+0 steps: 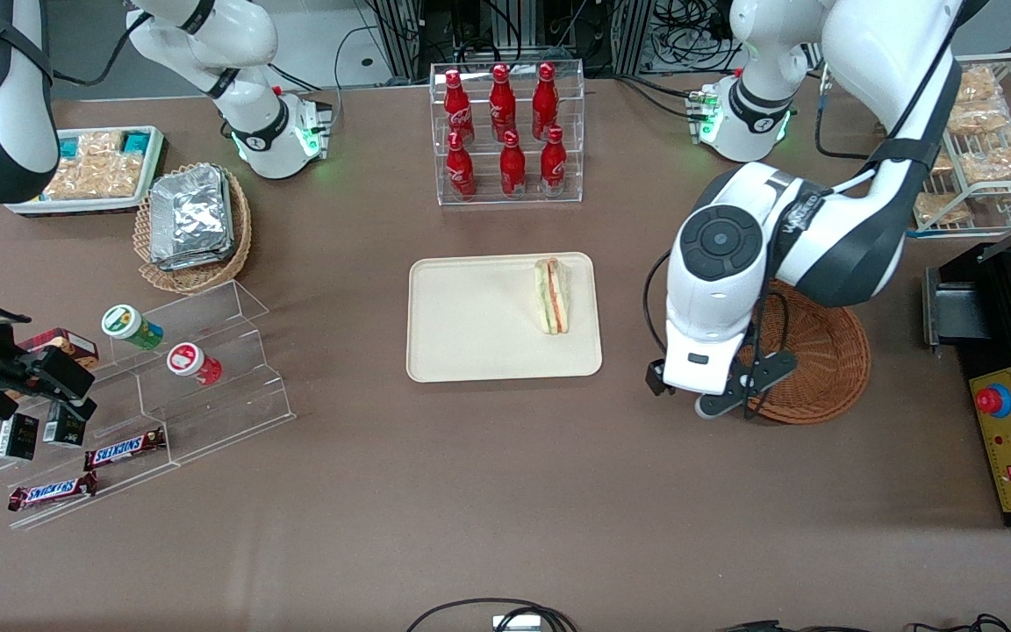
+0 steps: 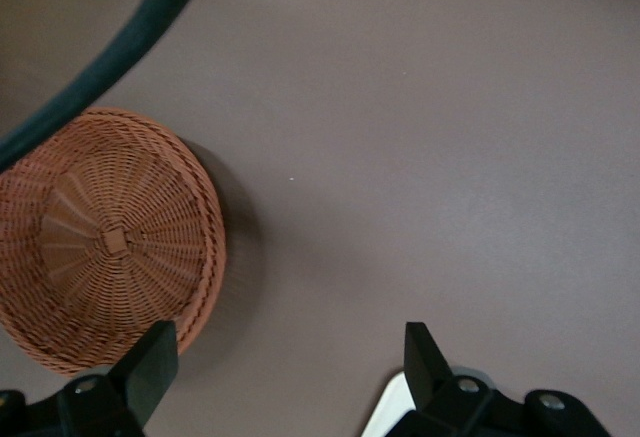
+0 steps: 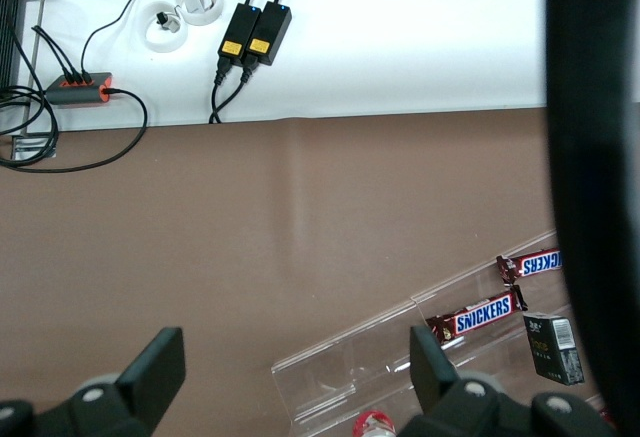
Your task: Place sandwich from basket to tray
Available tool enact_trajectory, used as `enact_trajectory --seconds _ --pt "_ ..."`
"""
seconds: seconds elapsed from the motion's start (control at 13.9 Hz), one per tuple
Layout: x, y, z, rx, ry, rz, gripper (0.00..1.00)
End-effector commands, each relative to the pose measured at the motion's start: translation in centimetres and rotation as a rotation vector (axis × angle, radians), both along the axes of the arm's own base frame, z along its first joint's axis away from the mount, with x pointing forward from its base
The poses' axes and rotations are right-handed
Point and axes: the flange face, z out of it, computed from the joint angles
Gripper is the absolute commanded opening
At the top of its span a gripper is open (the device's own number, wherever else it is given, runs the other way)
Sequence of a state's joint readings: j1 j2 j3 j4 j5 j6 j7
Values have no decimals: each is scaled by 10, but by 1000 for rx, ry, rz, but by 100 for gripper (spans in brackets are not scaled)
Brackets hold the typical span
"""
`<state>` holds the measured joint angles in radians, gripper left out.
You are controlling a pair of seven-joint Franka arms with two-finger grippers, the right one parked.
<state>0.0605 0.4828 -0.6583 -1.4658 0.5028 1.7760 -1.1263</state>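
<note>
Your left hand (image 2: 280, 372) hangs spread wide and holds nothing, its black fingers (image 2: 150, 362) apart over the bare brown counter (image 2: 420, 137), between the round reddish-brown wicker basket (image 1: 821, 360) and the flat cream-beige rectangular tray (image 1: 470, 325). The triangular wrapped sandwich (image 1: 552, 294) lies on the tray, near its edge toward the working arm. From the front, the arm's white wrist covers the hand and part of the basket's rim.

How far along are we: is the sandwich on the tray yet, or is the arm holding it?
Done: the sandwich lies on the tray, and the basket is empty. In hand: nothing; the gripper is open, over bare table beside the basket. Left: nothing visible.
</note>
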Motion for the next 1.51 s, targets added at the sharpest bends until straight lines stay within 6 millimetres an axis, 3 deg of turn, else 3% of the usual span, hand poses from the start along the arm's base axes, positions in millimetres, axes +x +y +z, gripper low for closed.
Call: enact_trajectory --seconds 0.0,0.14,0.43,0.94,1.29,1.44 --pt "-3 32 29 -8 38 -42 100" --pt "-7 43 46 -19 54 -86 100" --pt "-13 106 81 -61 79 -139 100" --pt "-60 207 144 -119 179 -344 100" --pt "-82 248 173 -137 219 -509 100" --pt "-85 253 180 -134 217 -585 100"
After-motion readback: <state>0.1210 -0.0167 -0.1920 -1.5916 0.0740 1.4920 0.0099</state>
